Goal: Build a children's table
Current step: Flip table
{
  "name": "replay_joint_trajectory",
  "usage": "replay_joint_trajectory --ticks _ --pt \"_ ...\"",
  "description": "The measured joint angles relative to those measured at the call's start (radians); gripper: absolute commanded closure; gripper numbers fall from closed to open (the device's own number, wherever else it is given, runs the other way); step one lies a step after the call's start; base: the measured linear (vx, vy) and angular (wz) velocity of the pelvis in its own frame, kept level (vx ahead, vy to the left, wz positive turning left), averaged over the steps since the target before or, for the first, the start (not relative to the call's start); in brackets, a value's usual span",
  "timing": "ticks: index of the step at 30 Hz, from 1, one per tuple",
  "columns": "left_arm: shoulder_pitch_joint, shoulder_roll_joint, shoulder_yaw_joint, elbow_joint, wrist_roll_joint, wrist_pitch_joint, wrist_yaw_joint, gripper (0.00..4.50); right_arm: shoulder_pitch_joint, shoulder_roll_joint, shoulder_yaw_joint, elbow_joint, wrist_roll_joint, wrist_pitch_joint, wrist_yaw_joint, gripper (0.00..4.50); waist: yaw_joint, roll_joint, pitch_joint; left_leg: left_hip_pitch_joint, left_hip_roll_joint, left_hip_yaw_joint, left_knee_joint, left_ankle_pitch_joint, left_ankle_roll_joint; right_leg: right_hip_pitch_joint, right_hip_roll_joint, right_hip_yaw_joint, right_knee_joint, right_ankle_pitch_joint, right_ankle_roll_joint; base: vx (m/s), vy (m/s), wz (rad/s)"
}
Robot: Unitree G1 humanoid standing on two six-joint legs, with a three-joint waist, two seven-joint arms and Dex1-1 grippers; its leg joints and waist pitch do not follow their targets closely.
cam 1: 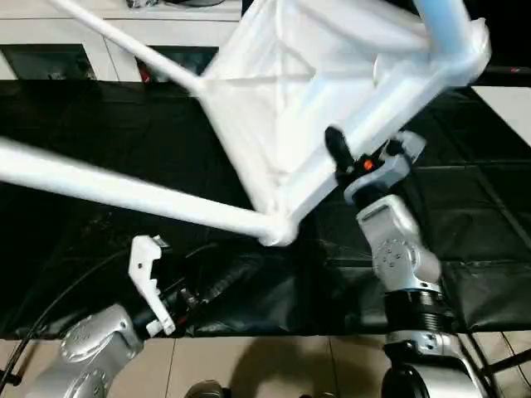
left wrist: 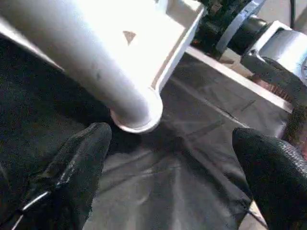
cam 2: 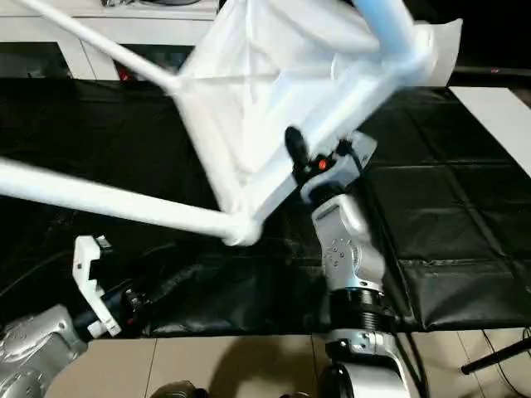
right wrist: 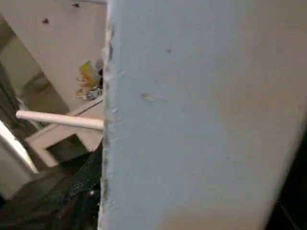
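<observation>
The white tabletop (cam 1: 282,91) is tipped up on edge above the black mat, ribbed underside facing me. My right gripper (cam 1: 338,156) is shut on its lower rim (right wrist: 201,115). A long white leg (cam 1: 124,192) runs from the near corner socket (cam 1: 278,228) out to the left. A second leg (cam 1: 124,41) slants off the far corner, and a third (cam 1: 448,25) rises at the top right. My left gripper (left wrist: 172,136) is open just below the near socket (left wrist: 139,117), touching nothing, with its black fingers (left wrist: 76,167) spread wide.
A black mat (cam 1: 465,240) covers the work surface. White cabinets (cam 1: 50,37) stand along the back. Pale floor tiles (cam 1: 274,365) lie in front of the mat, and a thin black stand leg (cam 2: 498,356) shows at the lower right.
</observation>
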Motion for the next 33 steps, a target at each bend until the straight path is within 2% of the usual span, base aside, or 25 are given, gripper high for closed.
replay_joint_trajectory --ticks 6,10,13,16,19,23,27,29,33 --pt "-0.010 -0.013 -0.023 0.018 0.008 -0.035 -0.017 0.00 0.047 -0.015 0.038 -0.107 -0.082 -0.009 -0.102 2.54 0.000 0.000 0.000 0.003 0.000 0.000 0.000 0.002 -0.004 0.004 0.000 0.001 -0.002 0.002 0.005 0.000 0.000 0.00" --pt "-0.048 -0.024 -0.039 -0.013 0.018 -0.025 0.026 0.00 0.054 -0.091 0.089 -0.168 -0.188 0.024 -0.156 2.54 0.002 0.000 0.000 0.005 0.000 0.000 0.000 0.004 -0.006 0.005 0.000 0.001 -0.001 0.003 0.005 0.000 0.000 0.00" --pt "-0.135 -0.024 -0.030 -0.086 0.018 0.014 0.099 0.00 0.053 -0.137 0.115 -0.201 -0.273 0.070 -0.191 2.54 -0.001 -0.002 0.000 0.019 0.000 0.000 -0.002 0.004 -0.007 0.018 0.000 0.001 -0.003 0.003 0.006 0.000 0.000 0.00" --pt "-0.230 -0.024 -0.029 -0.158 0.018 0.078 0.163 0.00 0.055 -0.171 0.127 -0.221 -0.320 0.102 -0.222 2.58 -0.003 -0.005 0.001 0.020 0.000 0.000 -0.003 0.005 -0.008 0.020 0.000 0.001 -0.004 0.003 0.006 0.000 0.000 0.00" --pt "-0.311 -0.033 -0.030 -0.229 0.015 0.107 0.207 0.00 0.055 -0.177 0.130 -0.233 -0.339 0.123 -0.244 2.59 -0.007 -0.005 0.000 0.020 -0.001 0.000 -0.003 0.005 -0.008 0.021 0.000 0.003 -0.005 0.005 0.007 0.000 0.000 0.00" --pt "-0.331 -0.035 -0.034 -0.259 0.017 0.132 0.241 0.00 0.055 -0.180 0.130 -0.248 -0.348 0.139 -0.263 2.59 -0.017 -0.005 0.000 0.019 -0.001 0.000 -0.004 0.005 -0.008 0.019 0.001 0.003 -0.005 0.005 0.008 0.000 0.000 0.00" --pt "-0.402 -0.008 -0.047 -0.298 0.056 0.154 0.277 0.00 0.053 -0.178 0.136 -0.260 -0.350 0.163 -0.253 2.59 -0.023 -0.005 0.000 0.018 -0.001 0.000 -0.003 0.005 -0.008 0.018 0.001 0.003 -0.004 0.005 0.007 0.000 0.000 0.00" --pt "-0.455 -0.003 -0.045 -0.330 0.059 0.172 0.300 0.00 0.047 -0.184 0.151 -0.253 -0.355 0.167 -0.242 2.03 -0.026 -0.006 -0.001 0.019 -0.001 0.000 -0.003 0.005 -0.008 0.019 0.001 0.003 -0.004 0.005 0.007 0.000 0.000 0.00" --pt "-0.554 0.064 -0.062 -0.339 0.143 0.164 0.307 0.00 0.020 -0.185 0.175 -0.176 -0.366 0.179 -0.237 1.70 -0.029 -0.007 -0.001 0.019 -0.001 0.000 -0.003 0.006 -0.010 0.019 0.001 0.003 -0.003 0.006 0.006 0.000 0.000 0.00"
